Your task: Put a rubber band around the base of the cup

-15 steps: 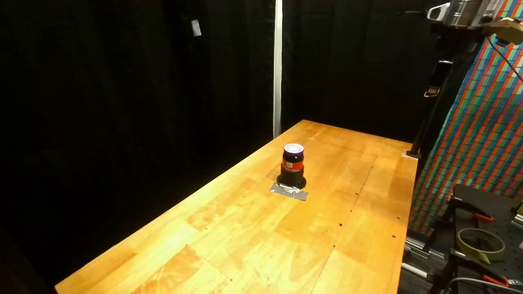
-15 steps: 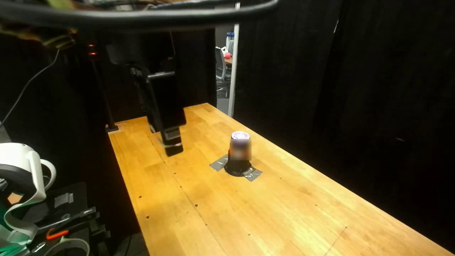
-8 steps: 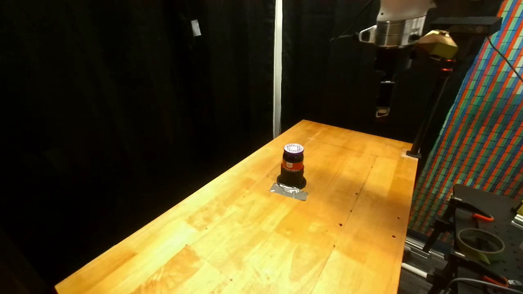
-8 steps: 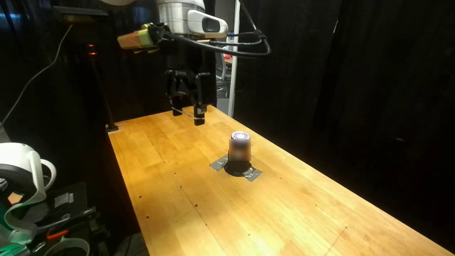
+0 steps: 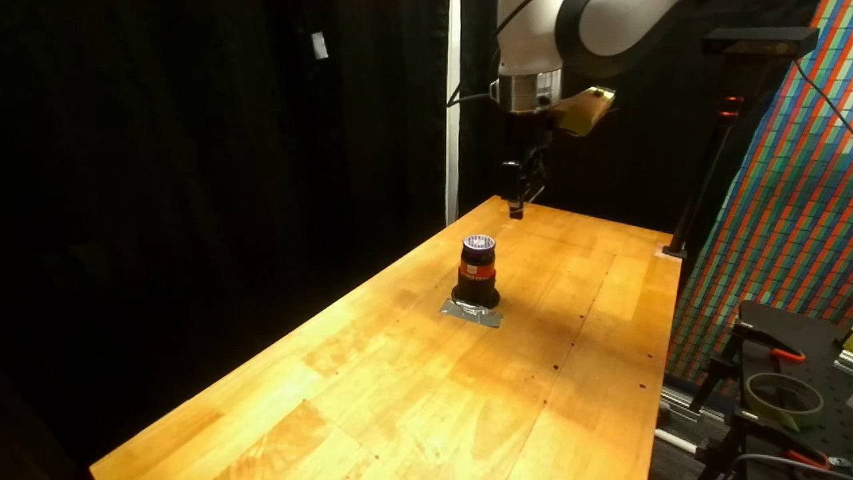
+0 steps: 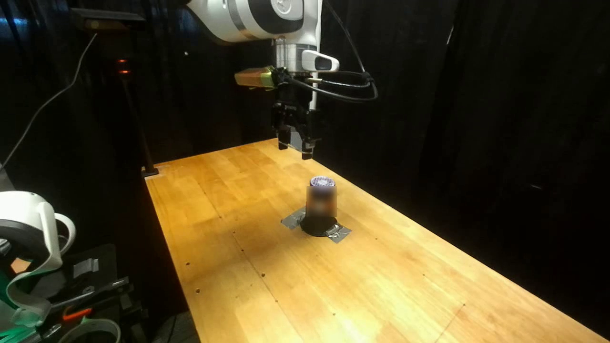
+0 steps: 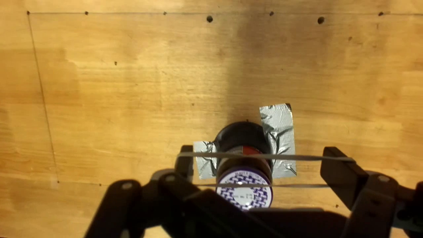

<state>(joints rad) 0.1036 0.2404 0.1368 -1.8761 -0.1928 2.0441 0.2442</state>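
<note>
Wrist view has the claw (image 7: 260,159) spread wide, the rubber band (image 7: 271,156) stretched in two strands between its fingers (image 7: 342,175), and the cup (image 7: 244,173) below and apart, upright, its round top showing partly outside the loop. A good placement probably wants that spread held while the claw shifts until both strands ring the top, then a straight drop. Let the band slip only once the fingertips flank the base, just above the tape strips (image 7: 281,132) touching it.
</note>
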